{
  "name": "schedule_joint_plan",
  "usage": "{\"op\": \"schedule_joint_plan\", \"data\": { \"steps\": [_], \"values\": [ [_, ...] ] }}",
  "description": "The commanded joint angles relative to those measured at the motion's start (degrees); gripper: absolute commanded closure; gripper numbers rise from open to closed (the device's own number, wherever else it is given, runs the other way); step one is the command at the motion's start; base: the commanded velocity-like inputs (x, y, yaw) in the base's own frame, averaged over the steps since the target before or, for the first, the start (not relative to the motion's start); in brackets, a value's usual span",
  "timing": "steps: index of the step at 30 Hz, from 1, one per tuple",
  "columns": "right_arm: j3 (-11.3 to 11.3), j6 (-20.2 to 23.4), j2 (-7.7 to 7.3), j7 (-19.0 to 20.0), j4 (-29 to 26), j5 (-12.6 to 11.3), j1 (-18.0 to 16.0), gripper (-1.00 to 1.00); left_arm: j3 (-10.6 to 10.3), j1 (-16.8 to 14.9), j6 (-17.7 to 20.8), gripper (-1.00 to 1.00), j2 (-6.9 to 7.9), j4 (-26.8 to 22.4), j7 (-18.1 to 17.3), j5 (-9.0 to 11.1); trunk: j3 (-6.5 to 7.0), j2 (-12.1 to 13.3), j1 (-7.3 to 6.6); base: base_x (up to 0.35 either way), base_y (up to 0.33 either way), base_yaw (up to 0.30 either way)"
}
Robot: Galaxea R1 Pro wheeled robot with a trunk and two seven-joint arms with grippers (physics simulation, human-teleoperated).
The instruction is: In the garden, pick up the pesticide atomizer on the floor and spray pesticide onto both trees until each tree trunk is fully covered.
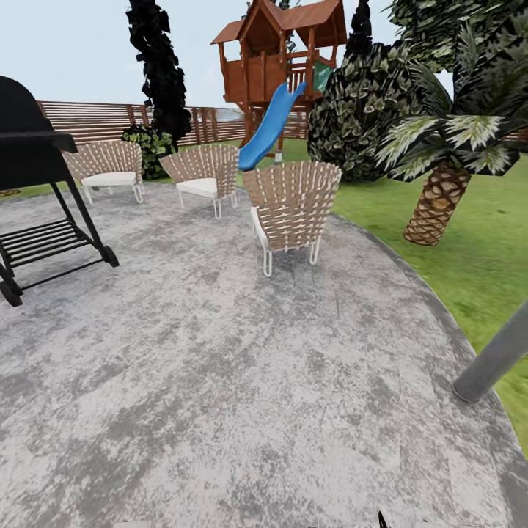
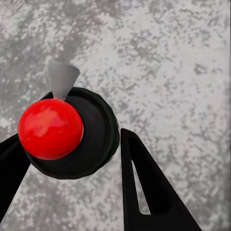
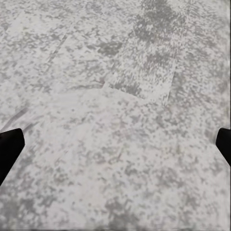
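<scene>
Your left pincer (image 2: 72, 154) grips dark, red-capped pesticide atomizer (image 2: 72, 132) btwn its fingers; right pincer (image 3: 115, 144) released, over grey mottled paving (image 3: 120, 96).

Picture edges crop the barbecue grill (image 1: 33, 183) and grey pole (image 1: 493, 359).

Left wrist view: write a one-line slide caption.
Left tool grips the spray bottle, red knob up, above grey paving.

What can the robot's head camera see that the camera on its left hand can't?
Head view: wicker chairs, a black grill, a playhouse with a blue slide, a palm and lawn. Left wrist view: the pesticide atomizer, red ball on top, between the left gripper jaws. Both: the mottled grey patio.
</scene>
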Motion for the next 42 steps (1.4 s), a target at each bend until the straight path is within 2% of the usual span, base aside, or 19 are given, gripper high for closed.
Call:
{"op": "schedule_joint_plan", "data": {
  "steps": [1,3,5,7,8,9,11,15,21,32,42],
  "values": [
    [-0.1,-0.2,0.01,0.0,0.1,0.0,-0.1,-1.0,0.2,0.0,-0.2,1.0,0.1,0.0,0.1,-0.2,-0.04,0.0,-0.01,0.0,0.0,-0.3],
    [-0.1,-0.2,0.01,0.0,0.1,0.0,0.0,-1.0,0.8,0.0,-0.2,1.0,0.54,-0.2,0.2,-0.1,-0.04,0.0,-0.01,0.0,0.0,-0.3],
    [-0.1,-0.2,0.01,0.0,0.1,0.0,0.0,-1.0,3.1,0.0,-0.2,1.0,1.5,-0.4,0.2,-0.1,-0.04,0.0,-0.01,0.0,0.0,-0.3],
    [-0.1,-0.2,0.01,0.0,0.1,0.0,0.0,-1.0,7.5,0.0,-0.5,1.0,2.96,-0.7,-0.2,-0.1,-0.04,0.0,-0.01,0.0,0.0,-0.3],
    [-0.1,-0.2,0.01,0.0,0.1,0.0,-0.1,-1.0,10.7,0.0,-1.1,1.0,3.85,-0.8,-0.5,-0.1,-0.04,0.0,-0.01,0.0,0.0,-0.3],
    [-0.1,-0.2,0.01,0.0,0.1,0.0,0.0,-1.0,12.1,0.0,-1.4,1.0,4.42,-0.8,-0.6,-0.1,-0.04,0.0,-0.01,0.0,0.0,-0.3],
    [-0.1,-0.2,0.01,0.0,0.1,0.0,-0.1,-1.0,13.0,0.0,-1.5,1.0,4.89,-0.8,-0.7,-0.1,-0.04,0.0,-0.01,0.0,0.0,-0.3],
    [-0.1,-0.2,0.01,0.0,0.1,0.0,-0.1,-1.0,13.4,0.0,-1.6,1.0,5.16,-0.8,-0.7,-0.2,-0.04,0.0,-0.01,0.0,0.0,-0.3],
    [-0.1,-0.2,0.01,0.0,0.1,0.0,0.0,-1.0,12.9,0.0,-1.7,1.0,4.55,-0.8,-0.7,-0.7,-0.04,0.0,-0.01,0.036,-0.055,-0.3],
    [-0.1,-0.2,0.01,0.0,0.1,0.0,0.0,-1.0,12.8,0.0,-1.7,1.0,4.51,-0.8,-0.7,-0.8,-0.04,0.0,-0.01,0.072,-0.247,-0.3],
    [-0.1,-0.2,0.01,0.0,0.1,0.0,0.0,-1.0,12.8,0.0,-1.7,1.0,4.51,-0.8,-0.7,-0.8,-0.04,0.0,-0.01,-0.063,-0.267,-0.3]
  ]
}}
